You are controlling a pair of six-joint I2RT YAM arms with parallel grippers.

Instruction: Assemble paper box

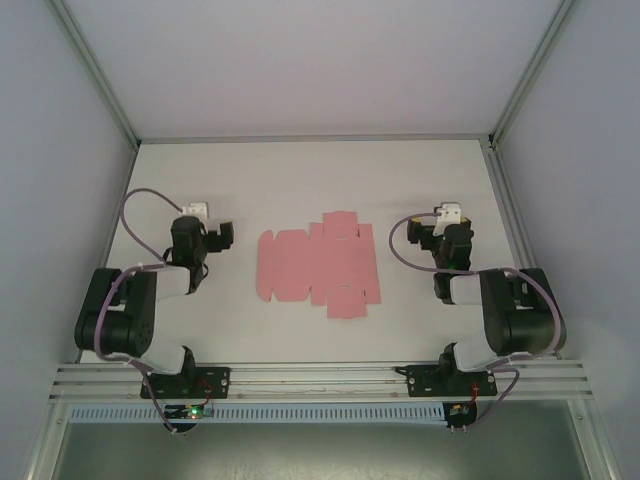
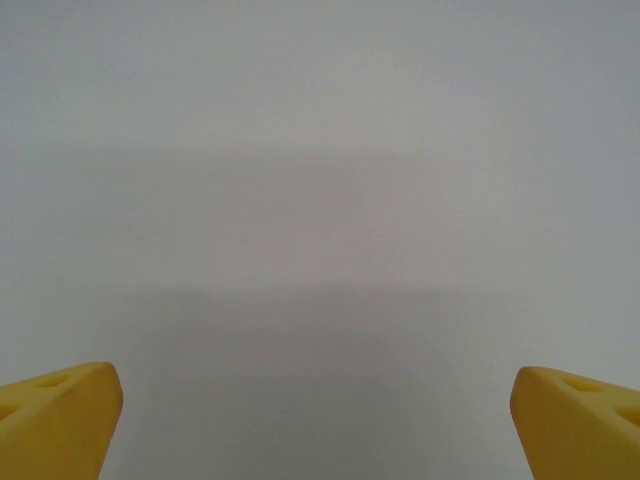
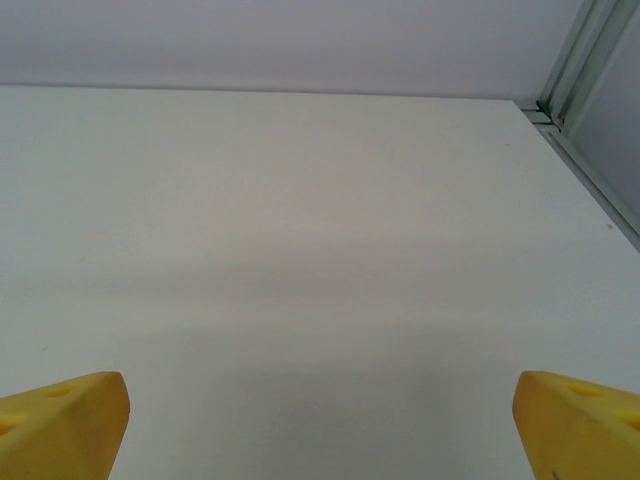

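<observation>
No fold is made yet. My left fingers (image 2: 60, 415) and right fingers (image 3: 65, 420) are both spread wide and hold nothing. Between my two arms the paper box (image 1: 318, 262) lies as a flat pink sheet, flaps unfolded, on the white surface (image 1: 300, 180). Next, I judge, I must reach inward and raise a flap along its crease. Beyond stand pale walls (image 1: 300, 60) and a metal frame (image 3: 578, 50).

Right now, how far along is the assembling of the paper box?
Nothing is folded yet: the flat pink die-cut card sheet lies on the white table. Nothing is in hand: the left gripper and right gripper are open and empty. All folding remains.
</observation>
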